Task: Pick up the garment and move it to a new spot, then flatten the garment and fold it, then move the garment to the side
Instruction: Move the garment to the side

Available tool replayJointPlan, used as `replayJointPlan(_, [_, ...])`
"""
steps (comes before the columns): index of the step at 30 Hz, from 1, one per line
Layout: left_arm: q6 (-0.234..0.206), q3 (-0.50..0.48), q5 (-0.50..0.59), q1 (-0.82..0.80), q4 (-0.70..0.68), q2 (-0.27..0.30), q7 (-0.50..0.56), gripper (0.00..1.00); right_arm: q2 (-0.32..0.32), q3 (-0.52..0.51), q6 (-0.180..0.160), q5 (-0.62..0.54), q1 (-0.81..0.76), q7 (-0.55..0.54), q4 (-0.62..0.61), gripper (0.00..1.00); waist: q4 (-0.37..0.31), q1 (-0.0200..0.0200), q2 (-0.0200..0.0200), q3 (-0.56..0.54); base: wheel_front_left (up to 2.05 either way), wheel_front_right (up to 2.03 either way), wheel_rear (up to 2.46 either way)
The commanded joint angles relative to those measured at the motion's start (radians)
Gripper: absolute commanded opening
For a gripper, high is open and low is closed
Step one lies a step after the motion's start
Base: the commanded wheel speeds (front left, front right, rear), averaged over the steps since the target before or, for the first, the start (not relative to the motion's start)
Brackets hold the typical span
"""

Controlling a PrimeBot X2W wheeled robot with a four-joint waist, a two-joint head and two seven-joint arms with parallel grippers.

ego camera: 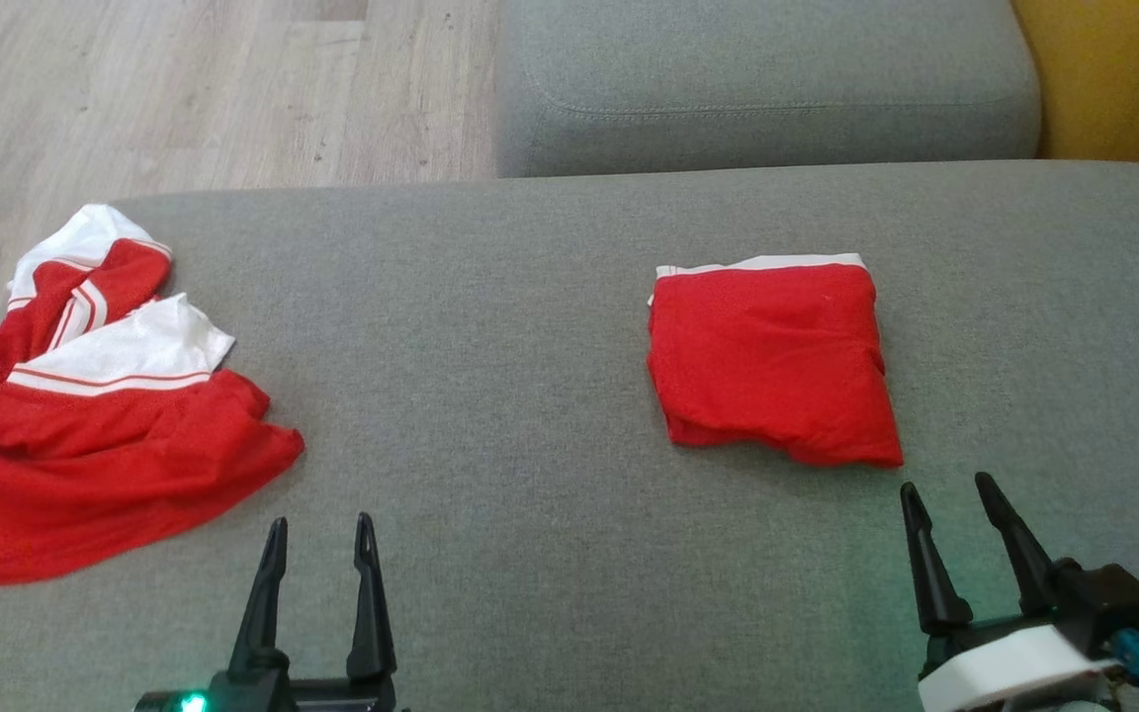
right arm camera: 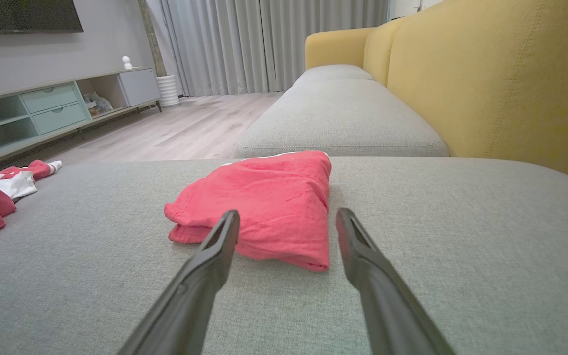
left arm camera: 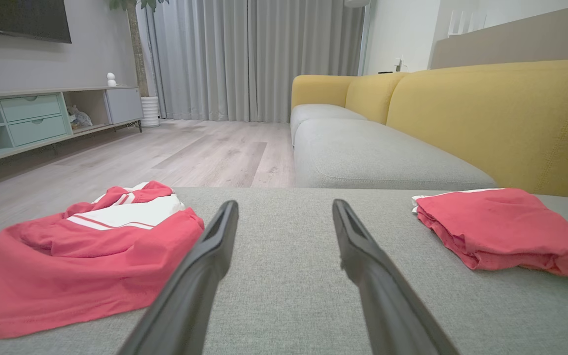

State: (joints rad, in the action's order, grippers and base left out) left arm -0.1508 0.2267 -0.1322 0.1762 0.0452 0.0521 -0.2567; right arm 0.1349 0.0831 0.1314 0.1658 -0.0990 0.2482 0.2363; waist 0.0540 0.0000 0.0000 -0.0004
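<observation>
Left fingers (ego camera: 266, 583) and right fingers (ego camera: 927, 559) hang open and empty over the cushion (ego camera: 490, 346). A folded garment (ego camera: 772, 361) lies by the right fingers and a crumpled garment (ego camera: 85, 435) far left. Pick-up therefore seems next: the right fingers must reach over and pinch its near hem.

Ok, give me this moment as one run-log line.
left gripper: open, empty | right gripper: open, empty | folded garment: on cushion, right side | crumpled garment: on cushion, left edge

Grey sofa (ego camera: 550, 297) — wood floor (ego camera: 184, 89)
</observation>
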Motion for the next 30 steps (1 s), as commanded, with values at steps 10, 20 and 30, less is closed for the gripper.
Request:
replayJointPlan(10, [0.010, -0.006, 0.025, -0.040, -0.034, -0.002, -0.005, 1.00, 0.013, -0.025, -0.001, 0.074, 0.095, 0.014, 0.070, 1.00, 0.011, 0.0000, 0.0000, 0.044, 0.00, 0.00, 0.00])
replayJointPlan(20, [0.016, 0.049, 0.061, -0.114, -0.025, -0.002, -0.005, 1.00, 0.073, -0.042, -0.001, 0.132, 0.387, -0.044, 0.324, 1.00, 0.033, 0.0000, 0.0000, 0.172, 0.00, 0.00, 0.00])
replayJointPlan(30, [0.008, 0.090, 0.057, -0.180, -0.010, -0.002, -0.005, 1.00, 0.099, 0.101, -0.001, 0.321, 0.531, -0.209, 0.439, 0.89, 0.059, 0.0000, 0.0000, 0.234, 0.00, 0.00, 0.00])
